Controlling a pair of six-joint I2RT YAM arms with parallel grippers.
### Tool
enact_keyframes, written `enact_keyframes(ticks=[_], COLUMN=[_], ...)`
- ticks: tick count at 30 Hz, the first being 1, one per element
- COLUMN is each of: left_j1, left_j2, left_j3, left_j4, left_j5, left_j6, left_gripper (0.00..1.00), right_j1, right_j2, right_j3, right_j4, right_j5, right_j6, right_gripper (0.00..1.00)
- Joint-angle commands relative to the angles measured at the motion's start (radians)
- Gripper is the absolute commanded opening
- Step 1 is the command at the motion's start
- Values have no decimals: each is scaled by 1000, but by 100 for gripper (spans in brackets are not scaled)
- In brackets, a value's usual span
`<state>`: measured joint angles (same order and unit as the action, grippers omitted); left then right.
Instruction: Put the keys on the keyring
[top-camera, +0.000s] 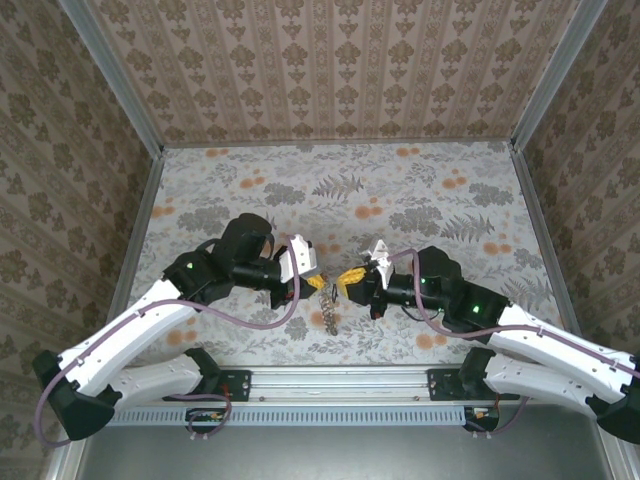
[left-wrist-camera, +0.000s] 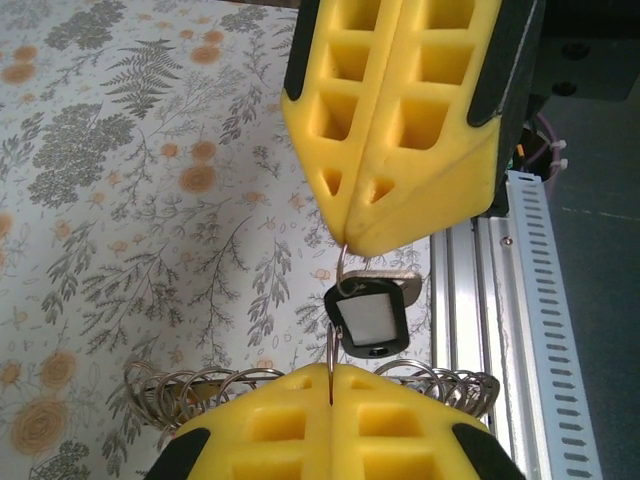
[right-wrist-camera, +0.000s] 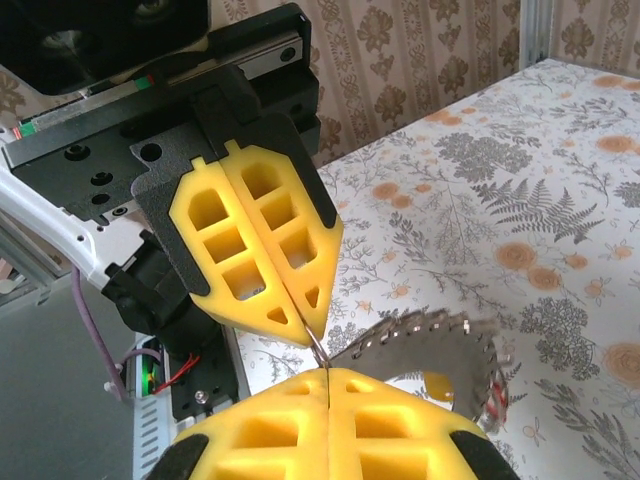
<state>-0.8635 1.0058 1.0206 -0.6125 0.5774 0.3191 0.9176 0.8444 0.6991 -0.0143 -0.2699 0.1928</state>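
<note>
Top view
- Left gripper (top-camera: 318, 281): fingers pressed together, tip to tip with the right gripper (top-camera: 347, 277), above the near half of the table (top-camera: 450, 200) and midway between its left and right edges.
- Right gripper: also closed; what either tip pinches is too small to make out from here.
- Keyring (top-camera: 328, 315): a dark chain-like strand running from the meeting point toward the near edge; cannot tell whether it hangs or lies on the cloth.

Left wrist view
- Left gripper (left-wrist-camera: 330, 376): yellow fingers closed on a thin wire loop (left-wrist-camera: 337, 285).
- Right gripper (left-wrist-camera: 348, 240): fingers closed, tip pinching the key tag's own small ring.
- Key (left-wrist-camera: 372, 320): its black tag with a pale face hangs on that small ring between the two tips, with a silver blade just behind it.
- Keyring (left-wrist-camera: 190, 385): coiled wire rings show on both sides of the left fingers; cannot tell whether the loop is part of it.

Right wrist view
- Right gripper (right-wrist-camera: 325, 372): closed on the wire (right-wrist-camera: 318, 352).
- Left gripper (right-wrist-camera: 308, 335): closed, its tip on another wire.
- Keyring (right-wrist-camera: 430, 345): a blurred silver arc just right of the tips, with red and yellow bits on it.
</note>
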Motion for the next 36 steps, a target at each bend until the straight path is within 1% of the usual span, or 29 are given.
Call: enact_keyframes(ticks=[1, 4, 5, 8, 17, 25, 32, 36], left_j1=[4, 6, 8, 14, 29, 35, 40, 39], left_j2=[-1, 4, 4, 6, 13, 18, 20, 20], left_j3=[32, 34, 36, 35, 37, 41, 43, 44], left_j4=[34, 31, 30, 31, 26, 20, 22, 19], left_j5=[58, 58, 90, 110, 135, 146, 151, 155], left_j6=[8, 5, 5, 2, -3, -3, -5, -3], left_gripper=[0, 0, 0, 0, 0, 0, 0, 0], right_j1=[11, 16, 18, 22, 27, 28, 28, 27], right_j2=[7, 8, 9, 7, -19, -75, -44, -43], right_j3=[-13, -17, -19, -28, -50, -59, -69, -70], right_j4=[57, 74, 77, 85, 65, 50, 89, 88], right_j5=[-20, -23, -24, -35, -80, -50, -68, -31], right_j6=[-35, -49, -54, -68, -125, -138, -122, -129], right_gripper=[0, 0, 0, 0, 0, 0, 0, 0])
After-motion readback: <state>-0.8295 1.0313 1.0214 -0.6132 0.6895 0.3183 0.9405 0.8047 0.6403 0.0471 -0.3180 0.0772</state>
